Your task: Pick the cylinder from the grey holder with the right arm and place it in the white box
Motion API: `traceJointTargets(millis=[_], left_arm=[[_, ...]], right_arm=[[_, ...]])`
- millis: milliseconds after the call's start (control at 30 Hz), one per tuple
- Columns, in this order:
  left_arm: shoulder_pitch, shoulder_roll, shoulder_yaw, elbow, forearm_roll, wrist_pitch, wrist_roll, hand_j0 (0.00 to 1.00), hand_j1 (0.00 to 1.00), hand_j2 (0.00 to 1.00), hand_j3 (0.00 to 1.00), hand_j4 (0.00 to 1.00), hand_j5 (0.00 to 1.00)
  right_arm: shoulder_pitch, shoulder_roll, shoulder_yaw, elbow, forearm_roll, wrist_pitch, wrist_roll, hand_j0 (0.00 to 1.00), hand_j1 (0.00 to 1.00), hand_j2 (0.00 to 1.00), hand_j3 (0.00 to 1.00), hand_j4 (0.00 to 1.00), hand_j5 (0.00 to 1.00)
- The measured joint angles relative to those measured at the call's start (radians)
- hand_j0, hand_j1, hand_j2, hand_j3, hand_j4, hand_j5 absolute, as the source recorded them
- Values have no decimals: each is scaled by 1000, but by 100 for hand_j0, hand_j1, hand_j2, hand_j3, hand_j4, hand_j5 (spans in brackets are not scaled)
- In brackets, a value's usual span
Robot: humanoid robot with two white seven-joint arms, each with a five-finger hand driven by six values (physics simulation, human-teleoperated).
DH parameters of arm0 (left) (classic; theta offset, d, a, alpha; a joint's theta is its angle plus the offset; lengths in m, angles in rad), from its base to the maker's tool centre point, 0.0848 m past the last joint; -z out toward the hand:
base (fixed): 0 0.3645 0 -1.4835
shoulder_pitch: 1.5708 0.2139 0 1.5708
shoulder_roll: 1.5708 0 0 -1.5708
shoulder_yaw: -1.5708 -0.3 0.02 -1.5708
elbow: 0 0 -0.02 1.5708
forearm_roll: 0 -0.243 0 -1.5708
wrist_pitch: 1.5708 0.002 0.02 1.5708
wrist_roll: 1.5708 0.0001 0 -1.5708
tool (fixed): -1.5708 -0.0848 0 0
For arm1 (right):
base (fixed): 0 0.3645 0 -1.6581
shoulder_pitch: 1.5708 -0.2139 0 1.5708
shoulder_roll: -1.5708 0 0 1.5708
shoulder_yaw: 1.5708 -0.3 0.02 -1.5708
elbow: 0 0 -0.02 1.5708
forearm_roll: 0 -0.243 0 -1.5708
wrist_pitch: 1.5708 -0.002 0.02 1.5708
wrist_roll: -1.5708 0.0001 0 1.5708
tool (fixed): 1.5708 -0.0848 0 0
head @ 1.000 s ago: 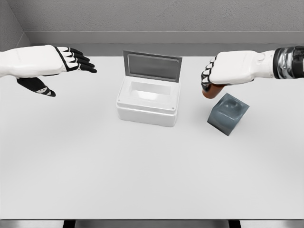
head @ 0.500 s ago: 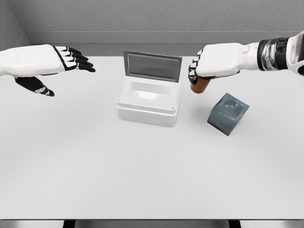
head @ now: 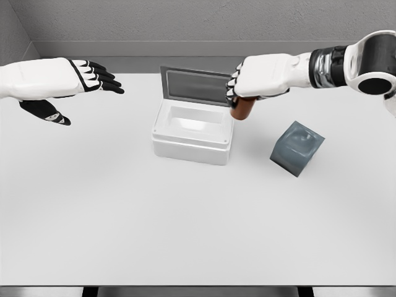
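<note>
- The worktop (head: 185, 223) is a wide pale surface. Everything of the task stands in its far half, below and beside the fingers of the right hand.
- The white box (head: 193, 131) stands open, with its lid raised at the back. Its right rim is now just under the fingers of the right hand; one second ago the fingers were well to the right of it, near the holder.
- The grey holder (head: 297, 148) lies tilted on the worktop, to the right of the fingers and lower than them. Its socket looks empty, and it has not moved in the last second.
- The right hand (head: 260, 77) has travelled to the left across the three pictures. Its fingers are closed tightly around the top of the cylinder.
- The left hand (head: 62, 83) hangs at the far left, well apart from the box, with fingers stretched out and holding nothing. It is in the same place as before.
- The cylinder (head: 242, 109) is reddish-brown. Its lower end sticks out below the fingers, at the right edge of the box and not yet clearly over the hollow.
- In my judgement the pick is finished and the carrying is almost finished. The fingers need to go a little more to the left, so that the cylinder is over the hollow, before they let it go; if they let go now, it may hit the rim.
</note>
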Motion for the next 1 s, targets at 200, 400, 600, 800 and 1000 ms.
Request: traceJointTargets(millis=[200,400,600,800,1000], left_arm=[[0,0,0,0,0,0,0,100,100,100,100,100,100],[0,0,0,1,0,0,0,100,100,100,100,100,100],[0,0,0,0,0,0,0,100,100,100,100,100,100],[0,0,0,0,0,0,0,100,100,100,100,100,100],[0,0,0,0,0,0,0,100,100,100,100,100,100]], right_arm=[[0,38,1,9,10,0,0,52,52,52,52,52,52],[-6,61,2,11,13,0,0,52,52,52,52,52,52],[-6,88,2,30,24,0,0,52,52,52,52,52,52],[-6,104,-3,36,51,0,0,100,100,100,100,100,100],[-18,110,-14,32,56,0,0,100,100,100,100,100,100]])
